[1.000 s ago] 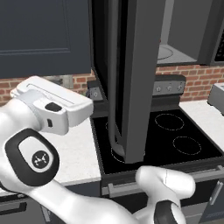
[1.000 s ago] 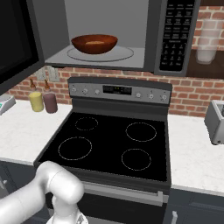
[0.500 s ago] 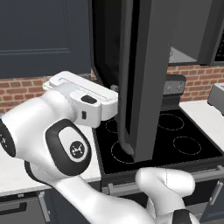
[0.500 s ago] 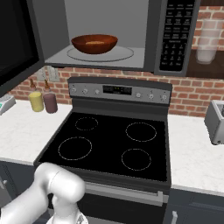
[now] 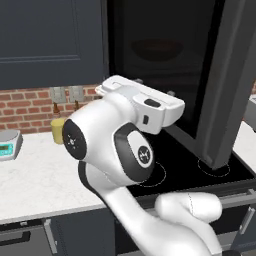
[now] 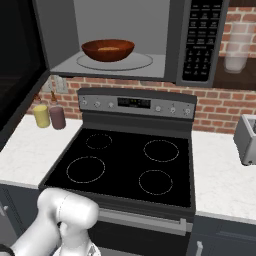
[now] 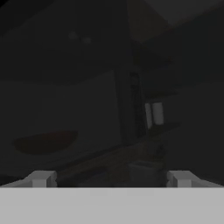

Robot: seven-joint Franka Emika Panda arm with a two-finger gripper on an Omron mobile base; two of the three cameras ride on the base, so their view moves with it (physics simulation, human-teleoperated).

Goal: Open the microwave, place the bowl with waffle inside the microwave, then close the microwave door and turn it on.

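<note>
The tool [image 7: 109,178] has its jaws spread wide and holds nothing; it looks through the dark glass of the microwave door [image 5: 227,85], close behind it, probably ready to push it shut. That door stands swung out from the microwave [image 6: 130,37]. Inside the microwave, the bowl [image 6: 108,50] with the waffle sits on the turntable plate [image 6: 137,62], above the stove [image 6: 125,165].

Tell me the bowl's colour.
Dark reddish-brown; the bowl shows best in the right base view, on the microwave's turntable.
</note>
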